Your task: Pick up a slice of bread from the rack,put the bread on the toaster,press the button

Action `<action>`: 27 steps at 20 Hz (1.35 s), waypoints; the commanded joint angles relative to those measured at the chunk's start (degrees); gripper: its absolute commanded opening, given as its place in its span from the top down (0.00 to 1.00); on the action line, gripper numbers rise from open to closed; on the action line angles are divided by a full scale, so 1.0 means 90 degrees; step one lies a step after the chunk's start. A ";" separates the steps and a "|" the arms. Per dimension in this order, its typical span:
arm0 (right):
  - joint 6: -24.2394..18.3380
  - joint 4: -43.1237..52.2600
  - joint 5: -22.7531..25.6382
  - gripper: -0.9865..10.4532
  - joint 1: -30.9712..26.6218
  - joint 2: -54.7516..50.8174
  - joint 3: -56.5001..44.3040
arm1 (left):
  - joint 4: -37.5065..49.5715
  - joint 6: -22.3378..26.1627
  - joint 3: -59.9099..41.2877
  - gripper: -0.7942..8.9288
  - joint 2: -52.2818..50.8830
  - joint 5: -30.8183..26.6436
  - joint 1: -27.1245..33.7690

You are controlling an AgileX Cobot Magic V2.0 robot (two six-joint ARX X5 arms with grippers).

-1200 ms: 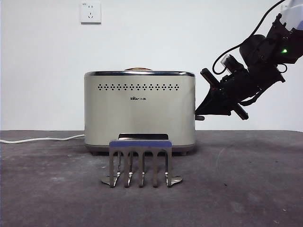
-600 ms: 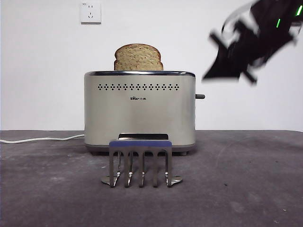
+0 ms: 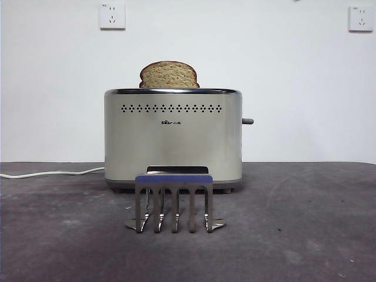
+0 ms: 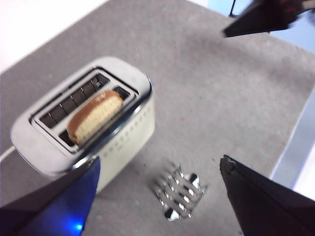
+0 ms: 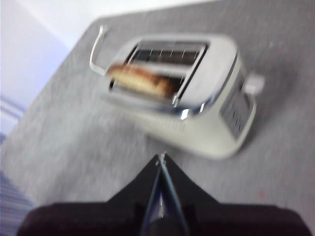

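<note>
Gone from the front view since half a second ago is the dark arm at upper right, and the bread sits a touch lower. We see the toaster [image 3: 173,138] standing on the grey table [image 3: 305,235] — cream body, chrome rim, row of dark holes. We spot the slice of bread [image 3: 169,75] upright in one toaster slot, rounded top poking above the rim; the left wrist view shows it in the slot nearer the holes. The rack [image 3: 174,200] stands just in front of the toaster, apart from it, prongs bare. The button [image 3: 247,121] sticks out sideways near the top of the narrow side. We have the left gripper [image 4: 157,196] high above the table, jaws spread wide, holding nothing. The right gripper [image 5: 162,160] is also aloft — jaws pressed together, nothing between them, picture blurred.
</note>
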 commanded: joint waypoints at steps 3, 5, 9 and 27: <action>-0.0843 -0.1394 -0.0007 0.92 0.0022 -0.0551 -0.0039 | -0.0335 -0.0024 -0.0029 0.50 -0.0005 0.0007 0.0000; -0.0945 -0.1795 -0.0010 0.92 0.0022 -0.0731 -0.0039 | -0.0478 -0.0024 -0.0029 0.50 -0.0005 0.0007 0.0000; -0.1107 -0.2237 -0.0007 0.92 0.0022 -0.0967 -0.0039 | -0.0576 -0.0041 -0.0029 0.50 -0.0005 0.0012 0.0000; -0.1105 -0.2246 0.0041 0.91 0.0002 -0.1052 -0.0039 | -0.0566 -0.0036 -0.0029 0.92 -0.0005 -0.0010 0.0000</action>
